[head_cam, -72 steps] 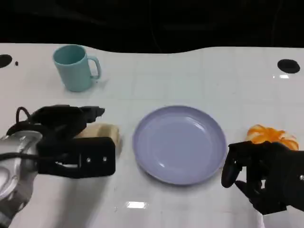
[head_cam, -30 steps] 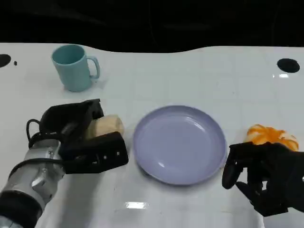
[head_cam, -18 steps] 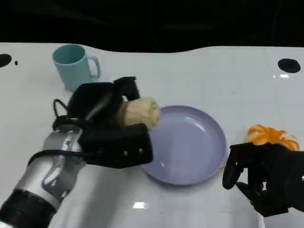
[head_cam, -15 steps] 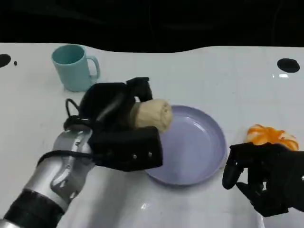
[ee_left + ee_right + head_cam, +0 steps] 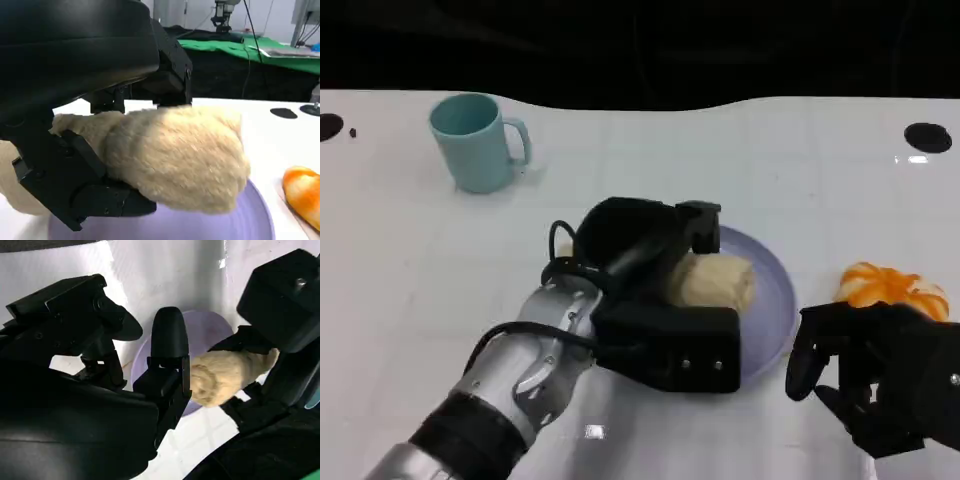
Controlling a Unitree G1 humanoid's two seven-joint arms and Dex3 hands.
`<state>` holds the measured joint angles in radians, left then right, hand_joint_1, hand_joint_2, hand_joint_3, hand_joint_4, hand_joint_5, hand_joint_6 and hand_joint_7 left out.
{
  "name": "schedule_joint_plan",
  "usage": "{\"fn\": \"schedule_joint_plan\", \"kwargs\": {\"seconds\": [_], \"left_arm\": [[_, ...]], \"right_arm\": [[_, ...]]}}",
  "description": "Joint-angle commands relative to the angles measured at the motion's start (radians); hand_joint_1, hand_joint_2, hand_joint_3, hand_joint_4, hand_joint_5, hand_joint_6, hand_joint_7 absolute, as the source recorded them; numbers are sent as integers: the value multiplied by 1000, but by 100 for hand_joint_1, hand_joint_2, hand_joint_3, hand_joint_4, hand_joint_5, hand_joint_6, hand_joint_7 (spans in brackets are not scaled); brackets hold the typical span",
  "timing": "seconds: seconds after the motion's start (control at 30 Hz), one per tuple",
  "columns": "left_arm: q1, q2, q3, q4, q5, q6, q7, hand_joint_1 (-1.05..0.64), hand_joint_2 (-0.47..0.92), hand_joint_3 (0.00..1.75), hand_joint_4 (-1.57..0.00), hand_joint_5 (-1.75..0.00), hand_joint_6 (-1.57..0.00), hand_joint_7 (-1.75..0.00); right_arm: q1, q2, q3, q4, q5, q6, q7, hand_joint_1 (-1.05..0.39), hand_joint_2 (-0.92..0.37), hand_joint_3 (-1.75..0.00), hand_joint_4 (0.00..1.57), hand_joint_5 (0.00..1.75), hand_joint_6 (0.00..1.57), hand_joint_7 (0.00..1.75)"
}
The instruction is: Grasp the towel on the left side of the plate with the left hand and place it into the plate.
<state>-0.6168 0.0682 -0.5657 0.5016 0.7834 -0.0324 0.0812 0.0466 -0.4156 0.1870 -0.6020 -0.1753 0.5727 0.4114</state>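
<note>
A rolled cream towel [image 5: 712, 281] is gripped by my left hand [image 5: 655, 290] over the middle of the lavender plate [image 5: 772, 290]. The left wrist view shows the towel [image 5: 175, 155] filling the hand's fingers [image 5: 75, 165], just above the plate [image 5: 250, 220]. In the right wrist view the towel [image 5: 227, 374] shows above the plate [image 5: 205, 337]. Whether the towel touches the plate I cannot tell. My right hand [image 5: 880, 380] is held above the table at the lower right of the head view with its fingers curled in and nothing held; its fingers [image 5: 167, 355] show in the right wrist view.
A teal mug [image 5: 475, 142] stands at the back left. An orange-and-cream bread roll [image 5: 892, 287] lies right of the plate, just beyond my right hand; it also shows in the left wrist view as an orange thing [image 5: 304, 192]. The table's far edge borders darkness.
My left hand has lifted the towel from the table left of the plate and carried it right, over the plate's middle. The right hand has stayed put.
</note>
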Motion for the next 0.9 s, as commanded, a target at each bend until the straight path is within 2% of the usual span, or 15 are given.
{"fn": "schedule_joint_plan", "kwargs": {"seconds": [0.03,0.07,0.1,0.13,0.2,0.27,0.3,0.43,0.57,0.67,0.77,0.9], "left_arm": [[-35,-30,-13,40,0,70,-66,-26,91,14,-67,-150,-95,-27],[-42,-37,-17,43,1,93,-91,-26,91,14,-63,-143,-93,-24],[-51,-43,-23,47,4,115,-118,-28,92,16,-53,-129,-83,-16],[-60,-48,-29,49,7,136,-144,-29,92,18,-48,-113,-76,-10],[-73,-53,-37,51,10,167,-180,-34,92,17,-35,-71,-50,-2],[-74,-46,-44,43,17,182,-198,-43,92,15,-21,-52,-33,0],[-73,-41,-47,37,21,186,-202,-47,92,14,-17,-48,-28,0],[-59,-18,-58,5,28,191,-216,-59,92,12,-8,-44,-19,0],[-35,12,-49,-63,13,183,-249,-62,92,14,-12,-48,-22,-2],[-8,40,-14,-156,-33,192,-310,-58,92,14,-15,-50,-25,-4],[17,87,32,-279,-93,209,-417,-51,92,17,-20,-53,-32,-6],[46,130,100,-391,-203,238,-540,-47,92,22,-40,-58,-48,-10]], "right_arm": [[-3,-17,7,-1,-10,-9,2,-1,-60,-103,71,174,69,140],[-3,-16,8,-3,-11,-7,2,-1,-59,-103,72,174,69,140],[-2,-15,9,-5,-11,-5,2,-1,-59,-103,71,174,69,139],[-1,-14,10,-8,-12,1,2,-1,-60,-103,71,173,69,139],[-2,-14,11,-12,-13,7,3,-1,-60,-103,71,173,68,139],[-4,-14,14,-16,-15,14,3,-1,-61,-101,71,174,68,139],[-6,-14,16,-17,-18,17,2,-1,-61,-101,70,174,68,139],[-6,-10,10,-9,-9,6,2,-1,-62,-100,71,174,69,139],[-4,-12,7,-10,-5,4,4,-1,-61,-101,71,174,68,140],[-5,-13,5,-4,-3,-1,5,-1,-61,-101,70,173,68,140],[-8,-16,6,-1,-6,2,6,-2,-61,-101,70,173,67,140],[-7,-20,5,6,-6,-13,5,-1,-61,-102,70,173,68,140]]}}
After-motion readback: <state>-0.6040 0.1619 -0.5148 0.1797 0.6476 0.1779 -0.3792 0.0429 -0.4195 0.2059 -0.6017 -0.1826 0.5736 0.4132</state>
